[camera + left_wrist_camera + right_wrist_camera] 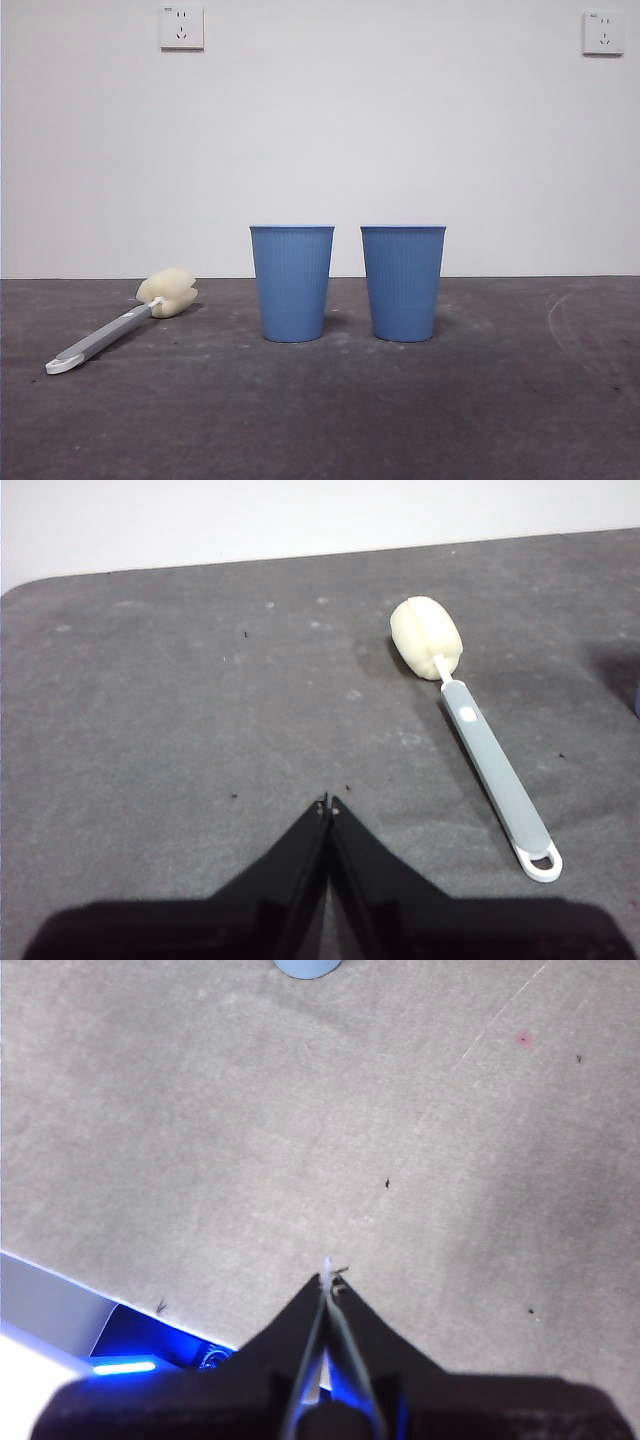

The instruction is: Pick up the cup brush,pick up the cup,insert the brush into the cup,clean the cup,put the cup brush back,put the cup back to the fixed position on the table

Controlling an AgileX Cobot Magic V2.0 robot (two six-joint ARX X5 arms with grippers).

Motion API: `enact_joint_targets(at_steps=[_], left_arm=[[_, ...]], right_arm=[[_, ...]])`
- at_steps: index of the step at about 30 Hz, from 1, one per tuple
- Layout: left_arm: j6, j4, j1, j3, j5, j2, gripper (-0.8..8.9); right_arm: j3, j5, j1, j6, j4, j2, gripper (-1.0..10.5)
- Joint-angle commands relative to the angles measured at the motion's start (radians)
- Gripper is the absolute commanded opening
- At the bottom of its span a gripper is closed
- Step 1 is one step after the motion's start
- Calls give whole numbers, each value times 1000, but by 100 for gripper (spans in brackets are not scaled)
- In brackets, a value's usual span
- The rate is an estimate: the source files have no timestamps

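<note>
The cup brush point(120, 323) lies flat on the table point(320, 420) at the left, its cream sponge head toward the wall and its white loop end toward the front. Two identical blue cups stand upright side by side mid-table, one on the left point(292, 283) and one on the right point(403, 283). In the left wrist view the cup brush point(480, 745) lies ahead of and to one side of my left gripper point(328, 802), which is shut and holds nothing. My right gripper point(328, 1278) is shut over bare table, with a cup's base point(308, 968) far ahead.
A white wall with two sockets point(181, 27) stands behind the table. The table's near edge point(70, 1285) and a blue light show beside my right gripper.
</note>
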Motion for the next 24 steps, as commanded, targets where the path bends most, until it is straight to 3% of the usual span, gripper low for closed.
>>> enact_joint_targets(at_steps=[1, 4, 7, 12, 17, 20, 24], left_arm=[[-9, 6, 3, -7, -3, 10, -4], [-9, 6, 3, -7, -3, 24, -4], [-9, 7, 3, -7, -3, 35, -4], [-9, 7, 3, -7, -3, 61, -4], [-9, 7, 3, -7, -3, 86, -4], [-9, 7, 3, -7, -3, 103, -4], [-9, 7, 3, -7, -3, 121, -4]], right_arm=[[5, 73, 1, -32, 5, 0, 0], [5, 242, -10, -50, -1, -25, 1], [4, 313, -39, -49, -5, -71, 1], [1, 315, -156, -74, 34, -218, 1], [-85, 244, -260, -74, 271, -379, 1], [-219, 162, -302, -71, 452, -480, 1], [-418, 111, -335, -67, 596, -587, 1]])
